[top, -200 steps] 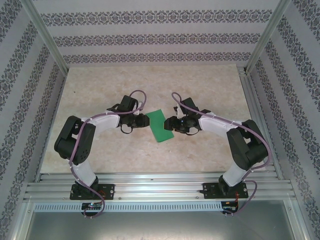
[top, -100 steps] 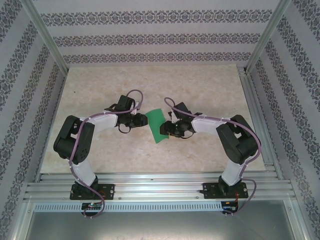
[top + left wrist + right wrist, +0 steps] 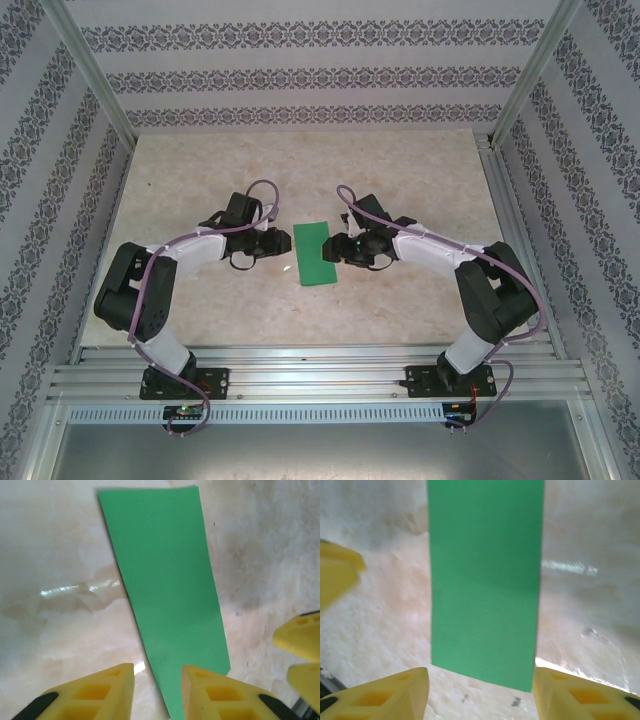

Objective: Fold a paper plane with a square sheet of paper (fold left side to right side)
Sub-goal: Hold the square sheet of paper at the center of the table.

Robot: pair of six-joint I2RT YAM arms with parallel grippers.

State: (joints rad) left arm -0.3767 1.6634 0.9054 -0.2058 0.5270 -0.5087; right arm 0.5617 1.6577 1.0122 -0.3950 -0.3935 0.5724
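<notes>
The left gripper has its yellow jaws narrowly apart, one of them over the edge of the square sheet of paper. The right gripper stands wide, gripping nothing. One sheet, two grippers: it lies flat on the table between them, mid-table. It is a plain bright-green oblong, longer than wide.

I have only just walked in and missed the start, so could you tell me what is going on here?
A bright-green sheet of paper is being folded by the robot; it lies flat as a narrow strip on the pale marbled table. The left end effector and the right end effector sit low on either side of it, both open, neither gripping it.
</notes>
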